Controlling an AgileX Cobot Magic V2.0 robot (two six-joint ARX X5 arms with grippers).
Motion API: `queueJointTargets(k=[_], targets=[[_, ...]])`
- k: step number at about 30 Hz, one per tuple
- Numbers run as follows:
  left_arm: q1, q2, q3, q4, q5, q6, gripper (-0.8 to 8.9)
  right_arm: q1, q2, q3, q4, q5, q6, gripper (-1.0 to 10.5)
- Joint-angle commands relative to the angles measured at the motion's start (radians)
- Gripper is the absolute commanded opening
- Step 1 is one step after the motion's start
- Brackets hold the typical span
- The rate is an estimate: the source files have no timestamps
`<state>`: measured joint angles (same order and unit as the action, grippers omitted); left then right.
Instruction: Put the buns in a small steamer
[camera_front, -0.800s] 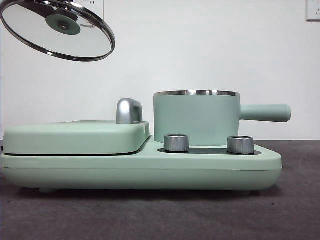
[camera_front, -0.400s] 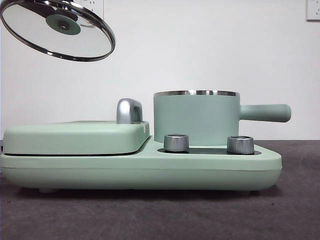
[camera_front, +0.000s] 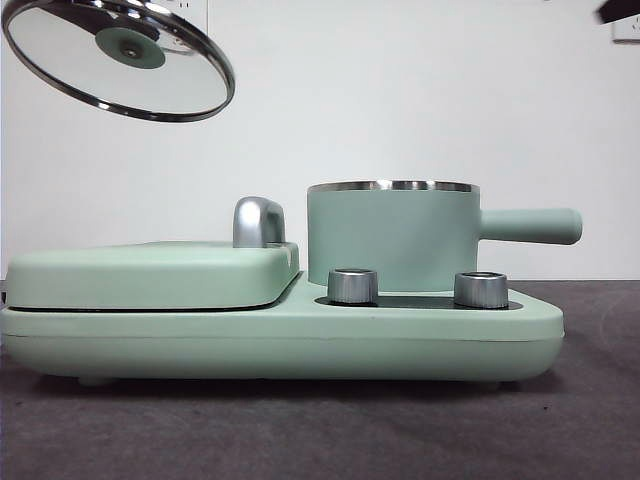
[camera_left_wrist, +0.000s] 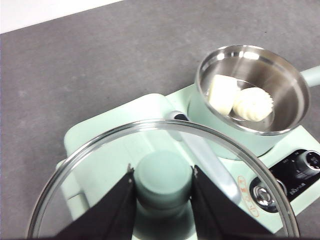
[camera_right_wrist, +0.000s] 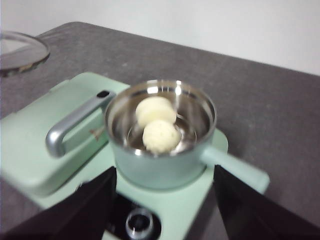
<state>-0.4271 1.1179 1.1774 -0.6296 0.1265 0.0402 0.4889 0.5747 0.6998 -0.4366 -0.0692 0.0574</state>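
The left claw (camera_left_wrist: 162, 200) is clamped on the green knob (camera_left_wrist: 164, 176) of the glass lid (camera_left_wrist: 210, 150) and holds it in the air over the flat griddle (camera_front: 150, 272), toward the table's left edge. The right claw (camera_right_wrist: 165, 210) hangs spread wide and empty high off to the right of the pot (camera_right_wrist: 160, 165), which sits on the right half of the cooker (camera_front: 300, 340), its handle (camera_front: 530, 225) pointing toward the right edge of the table.

Both buns (camera_right_wrist: 156, 122) already lie on the pot's floor, touching each other: the smooth one (camera_left_wrist: 222, 93) and the ridged one (camera_left_wrist: 253, 103).

What seems left is covering the pot. To do that well, carry the lid level across until the knob is centred over the steel rim (camera_front: 392, 186), then lower it straight so its edge seats all round instead of catching on one side. The right arm should clear off first.
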Motion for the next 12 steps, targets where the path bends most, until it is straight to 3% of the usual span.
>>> queueJointTargets(k=[1, 12], targets=[[-0.024, 0.008, 0.016, 0.052, 0.002, -0.001, 0.12, 0.006, -0.069, 0.001, -0.091, 0.033, 0.021, 3.0], [-0.161, 0.124, 0.016, 0.319, 0.002, -0.061, 0.12, 0.006, -0.264, 0.002, -0.2, 0.073, 0.066, 3.0]])
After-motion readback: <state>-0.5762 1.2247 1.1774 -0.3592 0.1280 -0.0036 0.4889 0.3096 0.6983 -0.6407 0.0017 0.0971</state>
